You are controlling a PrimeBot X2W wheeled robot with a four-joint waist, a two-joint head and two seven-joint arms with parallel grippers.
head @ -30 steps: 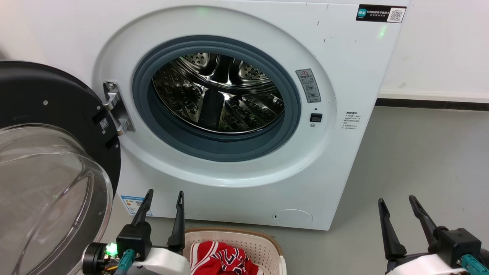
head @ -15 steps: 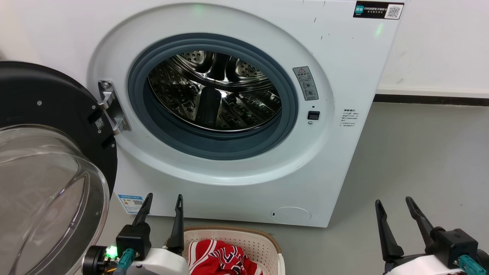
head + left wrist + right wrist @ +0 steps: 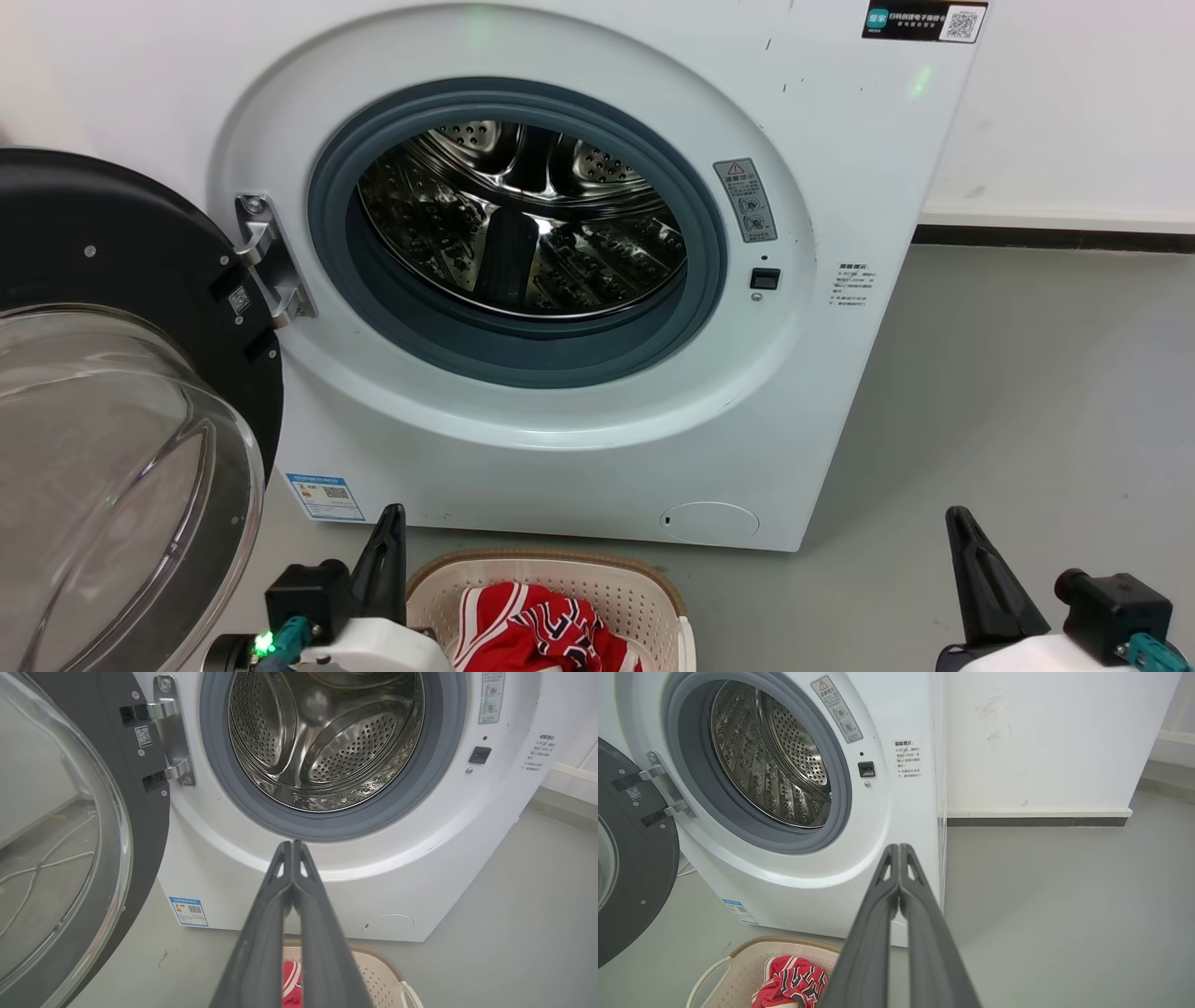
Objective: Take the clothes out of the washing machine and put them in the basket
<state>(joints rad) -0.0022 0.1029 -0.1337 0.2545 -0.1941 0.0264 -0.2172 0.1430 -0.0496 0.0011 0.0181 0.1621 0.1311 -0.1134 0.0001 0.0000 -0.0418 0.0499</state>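
large white front-loading washing machine (image 3: 579, 448) straight ahead, its black-framed round glass door (image 3: 140, 271) swung wide open on the left. grey rubber porthole seal (image 3: 695, 280) rings the shiny perforated steel drum (image 3: 523, 233), which shows bare metal and reflections. small cream-white perforated plastic basket (image 3: 644, 583) with a brown rim sits on the grey floor (image 3: 1027, 392), just in front of the machine's base, below the porthole. crumpled bright red jersey (image 3: 527, 630) with white and black stripes lies inside the basket. left gripper (image 3: 396, 511) is low, just left of the basket, fingers pressed together tip to tip, pointing up at the machine. right gripper (image 3: 954, 513) is low right over the floor, well apart from the basket, fingers likewise pressed together. both wrist views show each pair flat against each other.
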